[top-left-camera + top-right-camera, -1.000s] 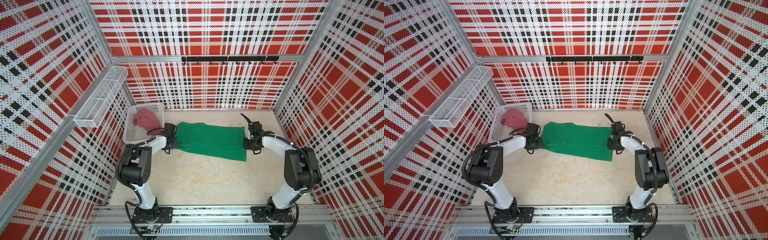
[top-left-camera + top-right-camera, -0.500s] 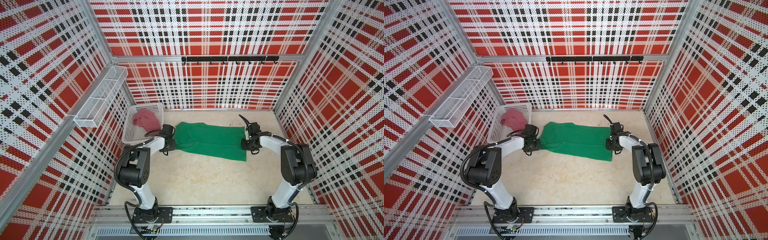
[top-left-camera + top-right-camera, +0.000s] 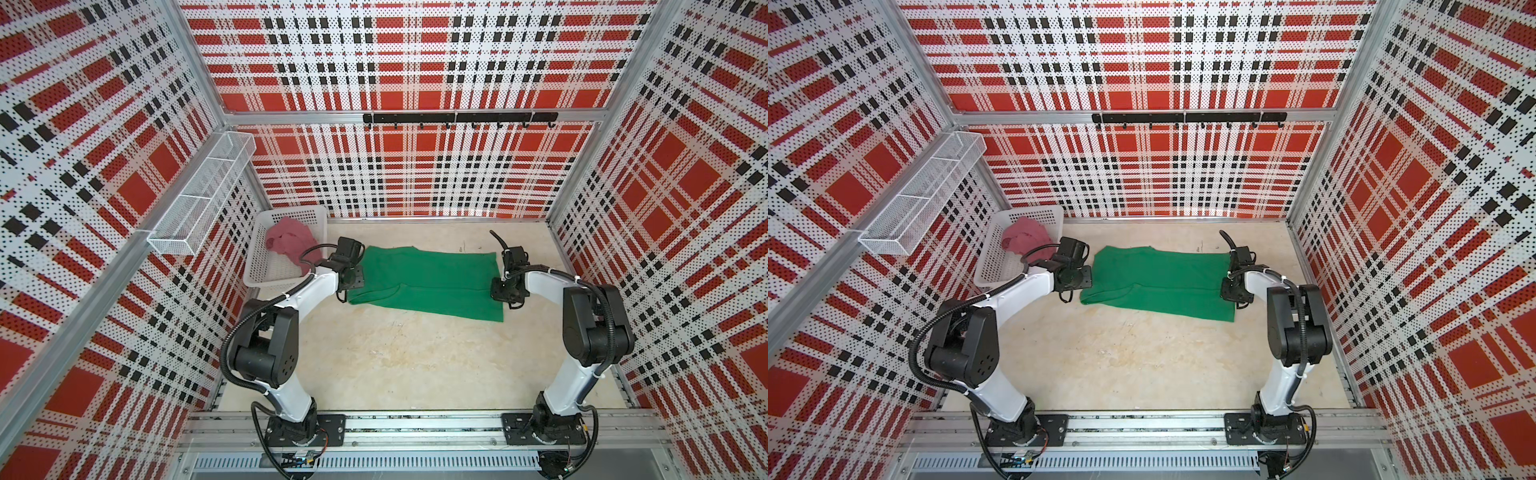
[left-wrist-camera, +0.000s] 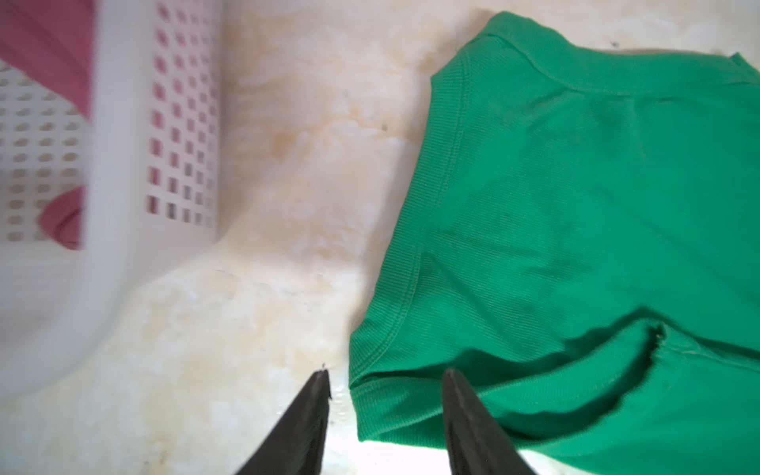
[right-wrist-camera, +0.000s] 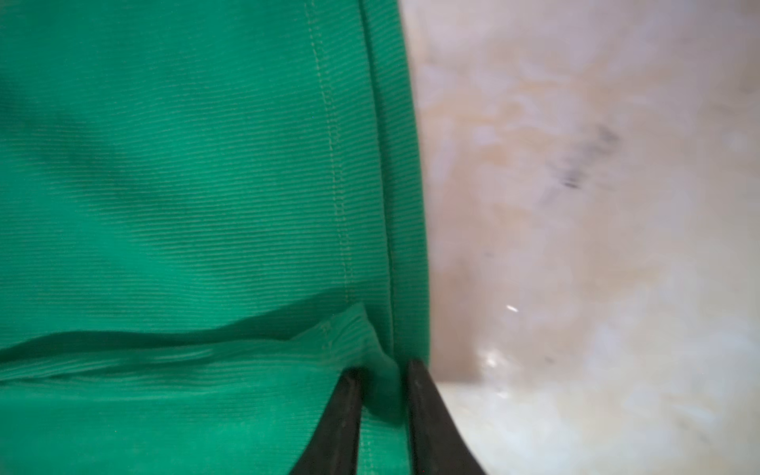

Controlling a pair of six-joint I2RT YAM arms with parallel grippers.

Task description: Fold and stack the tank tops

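We see the green tank top [image 3: 428,282] spread flat on the counter [image 3: 415,365], toward the back wall. The right pincer [image 5: 384,366] is narrow, with the hem bunched and held between its tips. The left pincer [image 4: 387,372] stands parted above the opposite corner — no cloth between the tips. The pink tank top [image 3: 289,245] lies crumpled in the white basket [image 3: 291,214] — back left corner, near the left pincer.

On the beige table [image 3: 415,353], a white perforated basket [image 3: 270,270] sits far left below a wire shelf [image 3: 199,199].
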